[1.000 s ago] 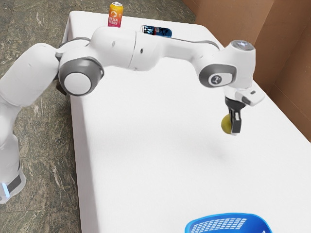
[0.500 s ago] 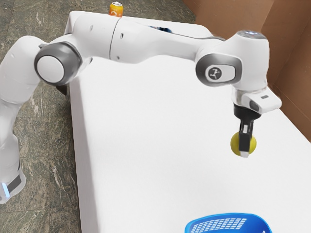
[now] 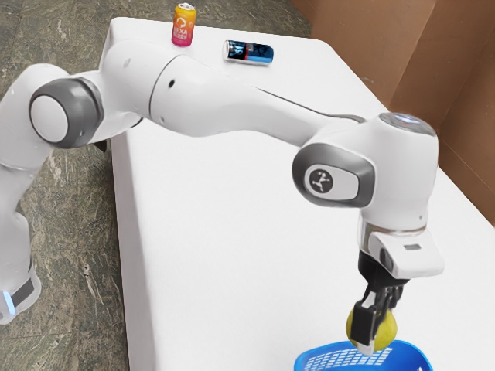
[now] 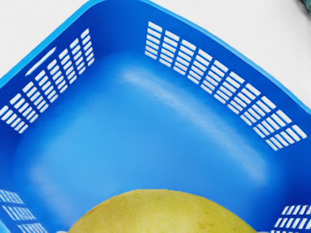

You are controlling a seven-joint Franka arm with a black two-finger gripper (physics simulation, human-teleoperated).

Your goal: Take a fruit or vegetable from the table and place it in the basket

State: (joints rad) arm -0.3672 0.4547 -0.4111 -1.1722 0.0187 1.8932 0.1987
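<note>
In the exterior view my gripper (image 3: 374, 334) points down at the lower right, shut on a round yellow-green fruit (image 3: 384, 328). One finger covers part of the fruit. Directly below and behind them is the blue basket (image 3: 317, 360), cut off by the view's lower edge. The wrist view looks into the basket (image 4: 121, 131), whose floor is bare where it can be seen, with the fruit (image 4: 163, 213) large in front of it. The fruit hangs over the basket; its exact height above the rim cannot be told.
At the table's far end in the exterior view stand an orange-pink can (image 3: 183, 25) and, lying on its side, a dark blue can (image 3: 248, 52). The white table (image 3: 232, 255) runs beneath the arm. A brown wall (image 3: 452, 85) rises beyond the table's edge at the right.
My hand has carried the fruit from mid-table toward the exterior view's bottom, to the basket. The basket and cans have stayed put; the arm no longer hides the blue can.
</note>
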